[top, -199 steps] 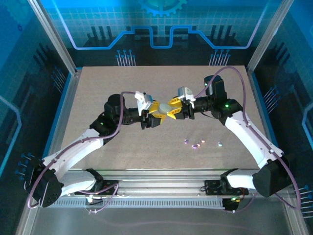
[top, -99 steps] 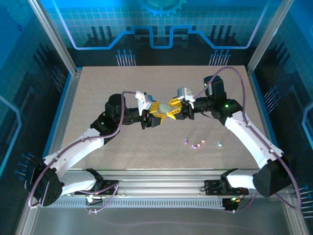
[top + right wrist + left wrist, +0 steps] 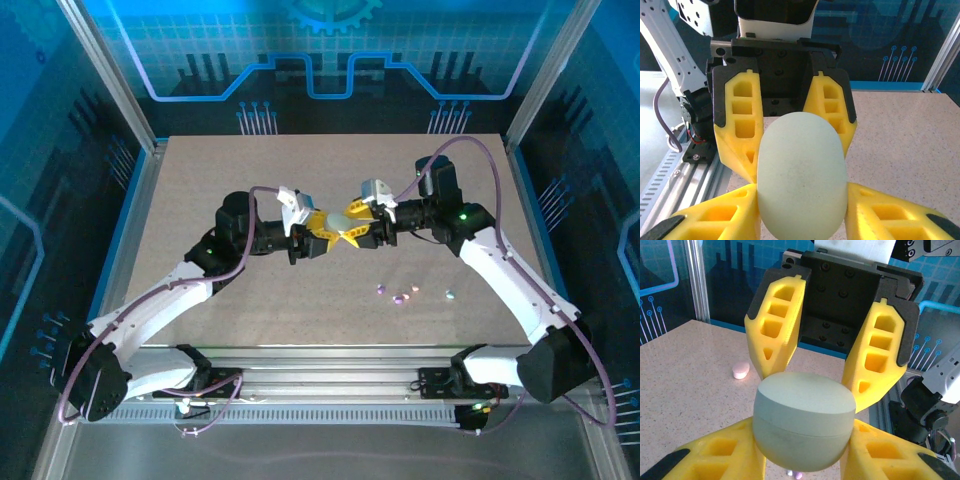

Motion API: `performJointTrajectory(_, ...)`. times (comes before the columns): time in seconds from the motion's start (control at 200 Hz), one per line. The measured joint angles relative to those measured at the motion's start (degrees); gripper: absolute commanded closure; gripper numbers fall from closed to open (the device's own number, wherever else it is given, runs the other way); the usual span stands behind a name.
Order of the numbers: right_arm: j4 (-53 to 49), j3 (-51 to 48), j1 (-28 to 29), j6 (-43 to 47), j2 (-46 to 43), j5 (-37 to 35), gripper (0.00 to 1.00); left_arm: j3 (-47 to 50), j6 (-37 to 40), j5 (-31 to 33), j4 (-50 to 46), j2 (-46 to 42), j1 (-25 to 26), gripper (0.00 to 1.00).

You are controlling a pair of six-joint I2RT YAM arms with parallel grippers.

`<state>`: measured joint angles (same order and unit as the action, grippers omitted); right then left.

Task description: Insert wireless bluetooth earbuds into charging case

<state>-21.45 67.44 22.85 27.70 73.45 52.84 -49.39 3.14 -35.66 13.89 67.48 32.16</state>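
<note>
We see both arms meeting above the middle of the table [image 3: 200, 180]. The left gripper [image 3: 322, 236] and the right gripper [image 3: 357, 224] each clamp the same pale green case [image 3: 340, 227], held off the surface. Tiny pastel earbuds [image 3: 400, 297] lie loose on the table, nearer the right arm.

You see a pale mint-grey oval plastic case [image 3: 805, 420], yellow fingers [image 3: 777, 335] backed in black, a speckled beige tabletop [image 3: 685, 385], one tiny pink earbud [image 3: 741, 370].
</note>
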Motion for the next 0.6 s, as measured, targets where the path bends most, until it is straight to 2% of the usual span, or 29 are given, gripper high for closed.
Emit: performJointTrajectory(0.6, 2.6, -0.42, -0.15, -5.22, -0.48, -0.5, 0.54, -0.02, 0.0, 0.48, 1.44, 0.07, -0.15, 0.65)
